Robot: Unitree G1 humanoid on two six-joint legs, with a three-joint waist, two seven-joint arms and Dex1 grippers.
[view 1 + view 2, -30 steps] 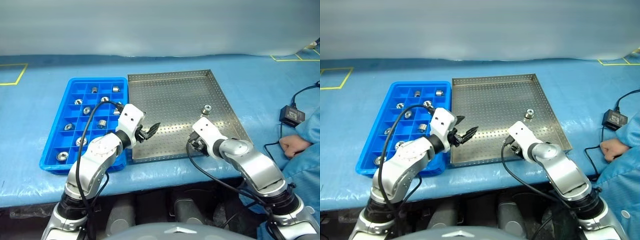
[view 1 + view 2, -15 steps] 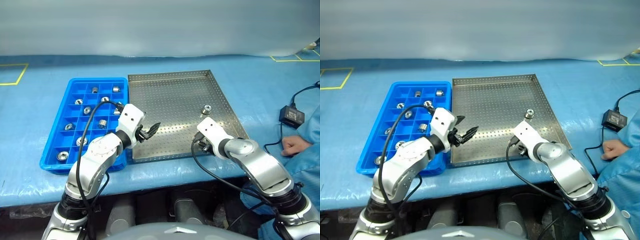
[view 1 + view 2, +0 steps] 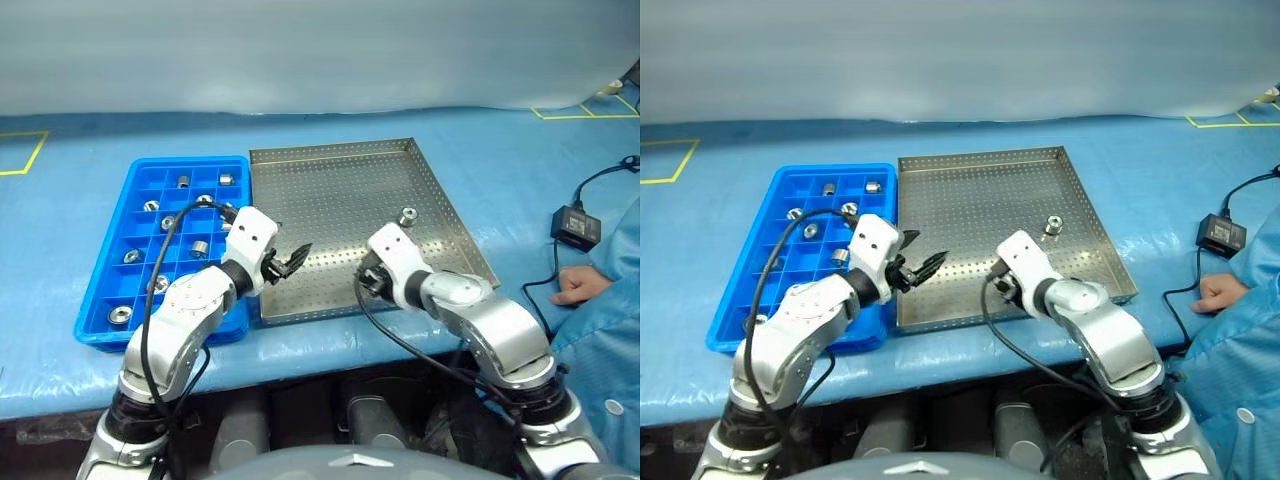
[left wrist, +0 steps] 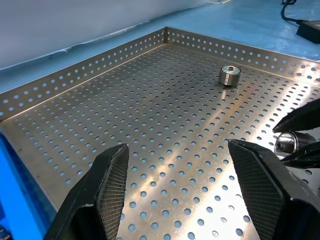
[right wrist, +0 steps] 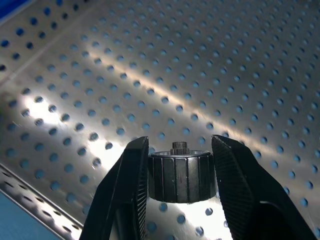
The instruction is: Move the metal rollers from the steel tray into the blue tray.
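The right gripper (image 5: 181, 170) clamps 1 metal roller (image 5: 182, 175) above the steel tray (image 3: 330, 200) – its lower end hidden. Another roller (image 4: 229, 75) lies on the perforated floor. Left gripper (image 4: 185, 190) gapes empty; the blue tray (image 3: 105, 300) holds several rollers, some behind the arm.

- blue tray (image 3: 105, 290) sits left of the steel tray (image 3: 330, 200), touching, both on the bench (image 3: 500, 170)
- several metal rollers (image 3: 198, 248) in the blue tray's compartments
- one lone roller (image 3: 408, 215) on the steel tray's right side
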